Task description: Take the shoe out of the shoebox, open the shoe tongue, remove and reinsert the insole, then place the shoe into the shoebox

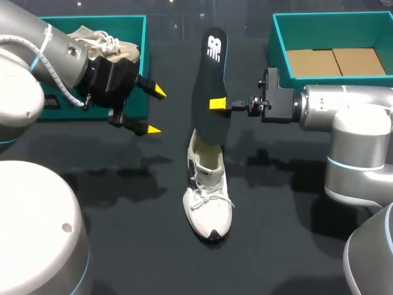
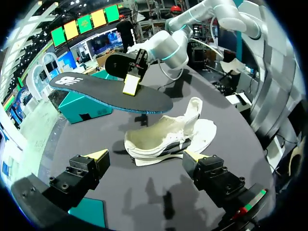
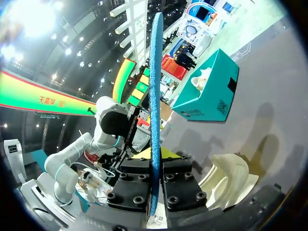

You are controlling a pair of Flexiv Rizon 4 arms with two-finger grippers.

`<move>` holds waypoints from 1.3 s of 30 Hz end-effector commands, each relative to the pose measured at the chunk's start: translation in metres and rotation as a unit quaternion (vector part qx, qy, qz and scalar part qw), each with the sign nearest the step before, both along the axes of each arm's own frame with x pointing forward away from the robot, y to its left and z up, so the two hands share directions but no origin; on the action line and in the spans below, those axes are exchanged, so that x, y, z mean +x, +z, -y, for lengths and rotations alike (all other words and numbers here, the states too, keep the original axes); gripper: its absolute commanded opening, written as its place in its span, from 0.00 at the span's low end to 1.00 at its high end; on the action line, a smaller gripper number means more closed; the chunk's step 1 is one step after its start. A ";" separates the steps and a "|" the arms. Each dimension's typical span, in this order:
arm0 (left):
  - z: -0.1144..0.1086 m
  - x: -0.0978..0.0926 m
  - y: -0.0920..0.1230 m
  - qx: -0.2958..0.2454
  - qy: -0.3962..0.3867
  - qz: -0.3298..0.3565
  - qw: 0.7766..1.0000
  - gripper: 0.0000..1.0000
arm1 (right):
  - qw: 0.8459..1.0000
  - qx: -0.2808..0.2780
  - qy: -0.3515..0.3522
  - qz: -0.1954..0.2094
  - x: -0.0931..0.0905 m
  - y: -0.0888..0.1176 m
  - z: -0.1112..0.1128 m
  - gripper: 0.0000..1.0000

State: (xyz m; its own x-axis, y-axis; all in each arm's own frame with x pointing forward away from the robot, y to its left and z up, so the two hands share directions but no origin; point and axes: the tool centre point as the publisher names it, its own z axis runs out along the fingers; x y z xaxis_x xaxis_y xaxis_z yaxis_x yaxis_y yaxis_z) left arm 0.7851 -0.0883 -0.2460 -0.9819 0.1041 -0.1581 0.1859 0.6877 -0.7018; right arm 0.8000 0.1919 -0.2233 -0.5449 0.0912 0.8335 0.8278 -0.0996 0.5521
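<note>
A white shoe [image 1: 209, 206] rests on the black table, toe toward the front edge, tongue pulled open; the left wrist view looks into its opening [image 2: 168, 137]. The black insole [image 1: 212, 86] hangs in the air above the shoe's heel, with my right gripper [image 1: 219, 104] shut on its middle. In the right wrist view the insole [image 3: 155, 96] shows edge-on, its underside blue, clamped between the fingers of the gripper [image 3: 156, 156]. My left gripper [image 1: 153, 110] stands open and empty left of the insole, short of the shoe [image 2: 147, 156].
A teal shoebox [image 1: 132, 67] at the back left holds a second, beige shoe [image 1: 101, 40]. Another teal box [image 1: 282, 58] at the back right shows a bare cardboard floor. The table around the shoe is plain black surface.
</note>
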 end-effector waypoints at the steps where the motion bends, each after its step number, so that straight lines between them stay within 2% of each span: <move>1: 0.013 0.001 -0.017 0.033 -0.003 -0.025 0.999 1.00 | 0.999 0.010 -0.006 0.032 0.004 -0.015 -0.005 0.00; 2: 0.014 -0.001 -0.023 0.062 0.000 -0.033 0.998 1.00 | 0.999 0.008 -0.011 0.045 0.005 -0.017 -0.006 0.00; 4: 0.013 -0.005 -0.035 0.158 0.016 -0.030 0.987 1.00 | 0.999 -0.001 -0.020 0.046 0.007 -0.020 -0.007 0.00; 15: 0.013 -0.005 -0.035 0.158 0.016 -0.030 0.987 1.00 | 0.999 -0.001 -0.020 0.046 0.007 -0.020 -0.007 0.00; 18: 0.018 -0.004 -0.051 0.169 0.040 -0.017 0.985 1.00 | 0.999 0.013 -0.016 0.048 0.010 -0.028 -0.008 0.00; 24: 0.019 -0.006 -0.071 0.161 0.051 0.002 0.986 1.00 | 0.996 0.029 -0.020 0.077 0.012 -0.039 -0.008 0.00; 27: 0.022 -0.005 -0.080 0.160 0.055 0.007 0.986 1.00 | 0.995 0.030 -0.015 0.096 0.012 -0.041 -0.010 0.00; 29: 0.025 -0.005 -0.086 0.158 0.038 0.006 0.987 1.00 | 0.994 0.008 -0.017 0.103 0.013 -0.044 -0.013 0.00; 39: 0.025 -0.005 -0.086 0.158 0.038 0.006 0.987 1.00 | 0.994 0.008 -0.017 0.103 0.013 -0.044 -0.013 0.00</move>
State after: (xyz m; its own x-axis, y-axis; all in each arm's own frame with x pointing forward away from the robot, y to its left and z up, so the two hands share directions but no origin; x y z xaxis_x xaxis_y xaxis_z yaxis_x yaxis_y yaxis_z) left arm 0.7804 -0.1118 -0.3317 -0.9871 0.0762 -0.1408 0.1326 0.8822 -0.4519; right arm 0.8129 0.2043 -0.2672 -0.7022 0.0976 0.7052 0.6923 -0.1376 0.7084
